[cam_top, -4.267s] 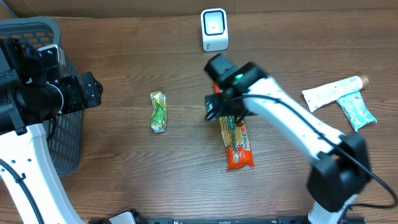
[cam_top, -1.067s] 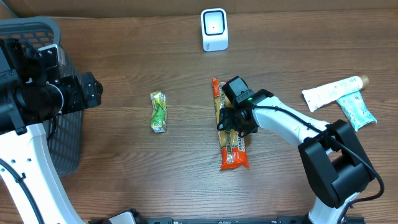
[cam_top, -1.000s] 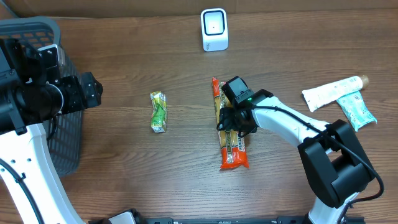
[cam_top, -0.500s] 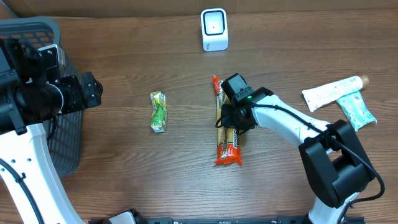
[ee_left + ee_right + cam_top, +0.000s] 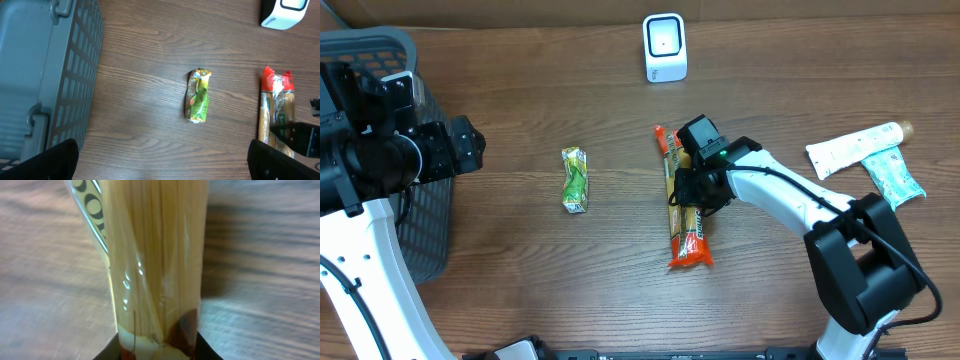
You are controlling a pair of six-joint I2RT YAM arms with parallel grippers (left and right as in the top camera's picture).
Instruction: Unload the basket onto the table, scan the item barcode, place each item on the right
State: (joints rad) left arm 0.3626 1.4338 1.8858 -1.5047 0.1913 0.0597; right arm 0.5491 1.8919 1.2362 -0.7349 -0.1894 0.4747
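One claw, the right gripper [image 5: 688, 195], pinches the pasta [image 5: 688, 240] mid-pack, likely to lift its barcode toward the scanner [image 5: 665, 47]; the left gripper [image 5: 164, 160] gapes idle.

White links are seen on the right arm [image 5: 790, 200] and the left arm [image 5: 365, 270], joined by black housings. A thin black cable [image 5: 760, 172] is run along each. A green light [image 5: 703, 153] is lit on the right wrist. Black fingers [image 5: 57, 161] are fitted to the left gripper [image 5: 167, 162].
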